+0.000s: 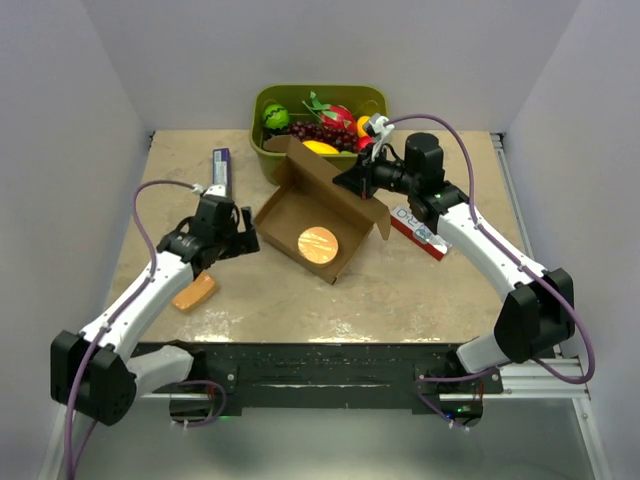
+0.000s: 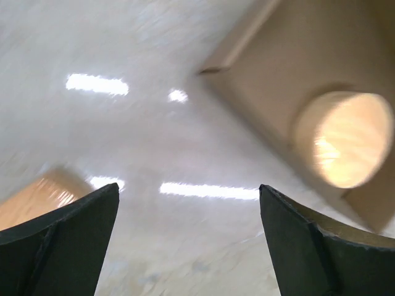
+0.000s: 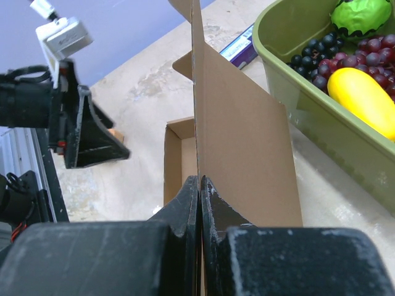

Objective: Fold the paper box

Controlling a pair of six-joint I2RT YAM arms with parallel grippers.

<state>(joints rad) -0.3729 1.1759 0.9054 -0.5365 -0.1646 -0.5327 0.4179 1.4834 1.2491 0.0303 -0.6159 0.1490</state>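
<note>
Left gripper (image 1: pixel 243 237) sits just left of the paper box (image 1: pixel 283 218), fingers spread wide, nothing between them. The box is mid-table, tray facing up, orange disc (image 1: pixel 318 245) inside. Right gripper (image 1: pixel 366 186) is pinched tight on the box's upright far flap. Green tub (image 1: pixel 264 150) sits just beyond.

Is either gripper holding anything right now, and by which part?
The right gripper is shut on the box's upright flap, pinching it at its edge. The left gripper is open and holds nothing.

left tool (image 2: pixel 188 198) spread wide | right tool (image 3: pixel 199 183) clamped on paper box (image 3: pixel 241 142)
</note>
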